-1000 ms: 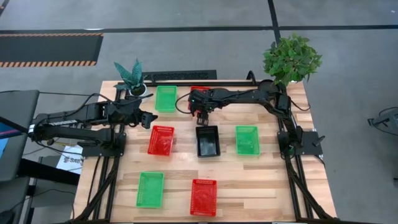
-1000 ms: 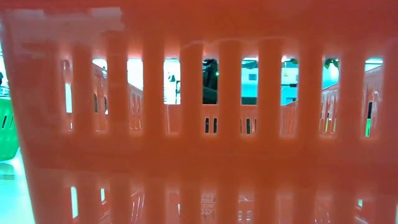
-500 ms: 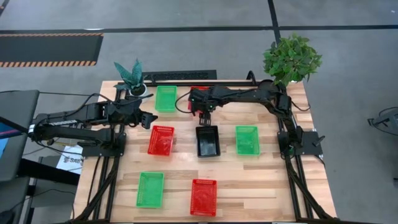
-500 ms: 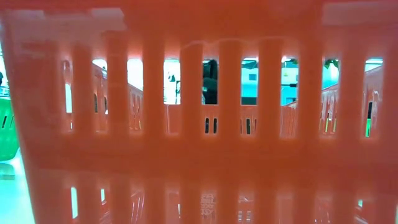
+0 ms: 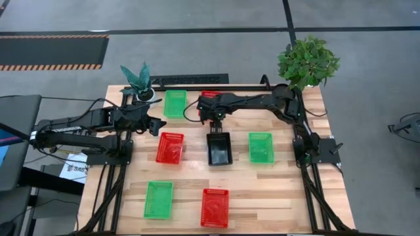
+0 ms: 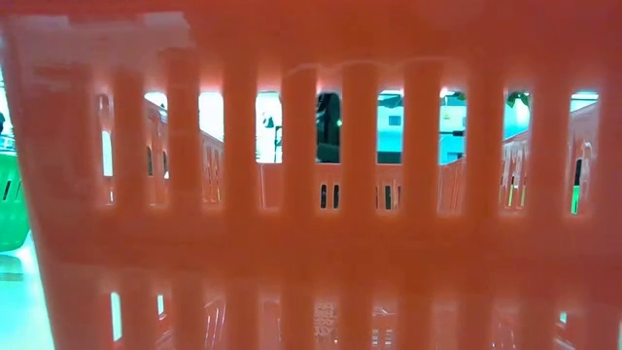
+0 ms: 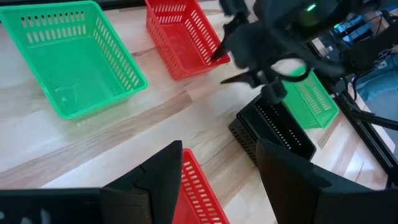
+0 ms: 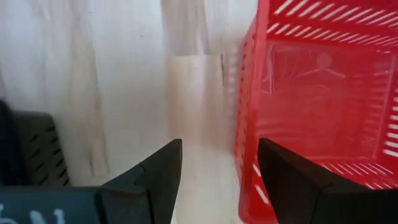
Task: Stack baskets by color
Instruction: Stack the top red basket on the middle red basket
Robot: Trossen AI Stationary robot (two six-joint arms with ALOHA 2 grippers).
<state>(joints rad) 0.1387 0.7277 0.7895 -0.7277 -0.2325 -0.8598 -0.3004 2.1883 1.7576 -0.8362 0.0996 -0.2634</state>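
While the black mesh plastic basket stack (image 5: pixel 219 149) sits at centre frame, green baskets (image 5: pixel 159 199) and red baskets (image 5: pixel 214 208) lie scattered, unstacked. Right gripper (image 5: pixel 214 118), fingers spread, hovers beside the upper-centre red basket (image 8: pixel 323 106); left gripper (image 5: pixel 159 123) is spread.

A red basket (image 6: pixel 311 194) pressed against the low camera blocks nearly the whole table. The right arm (image 5: pixel 256 101) covers most of the far-edge red basket (image 5: pixel 209 95). Only 1 black basket (image 5: pixel 219 149) shows.
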